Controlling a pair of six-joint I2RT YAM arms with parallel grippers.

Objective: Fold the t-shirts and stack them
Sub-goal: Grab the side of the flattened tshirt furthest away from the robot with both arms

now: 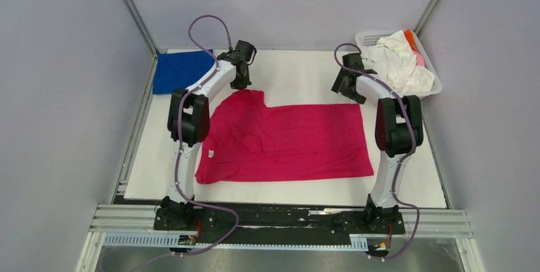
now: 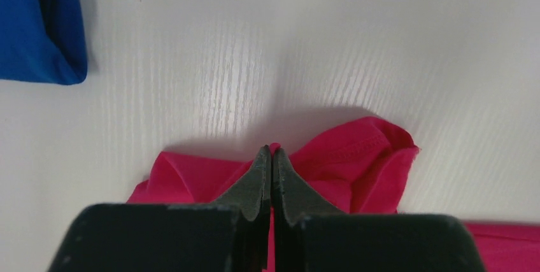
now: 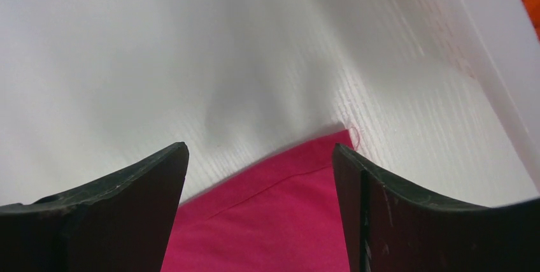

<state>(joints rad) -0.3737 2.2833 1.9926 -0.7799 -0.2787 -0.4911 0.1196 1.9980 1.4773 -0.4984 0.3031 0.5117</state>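
Note:
A magenta-red t-shirt (image 1: 293,138) lies spread on the white table, its neck label near the left arm. My left gripper (image 1: 241,84) is shut on the shirt's far-left sleeve; in the left wrist view (image 2: 272,151) red cloth (image 2: 356,151) bunches around and between the closed fingertips. My right gripper (image 1: 344,87) is open just above the shirt's far-right corner; in the right wrist view (image 3: 261,151) that corner (image 3: 280,208) lies between the spread fingers. A folded royal-blue t-shirt (image 1: 181,71) sits at the far left and also shows in the left wrist view (image 2: 38,30).
A white lattice basket (image 1: 372,33) at the far right corner holds white t-shirts (image 1: 401,62), with orange and pink cloth behind them. Its wall (image 3: 497,42) is close on the right of my right gripper. Grey walls enclose the table.

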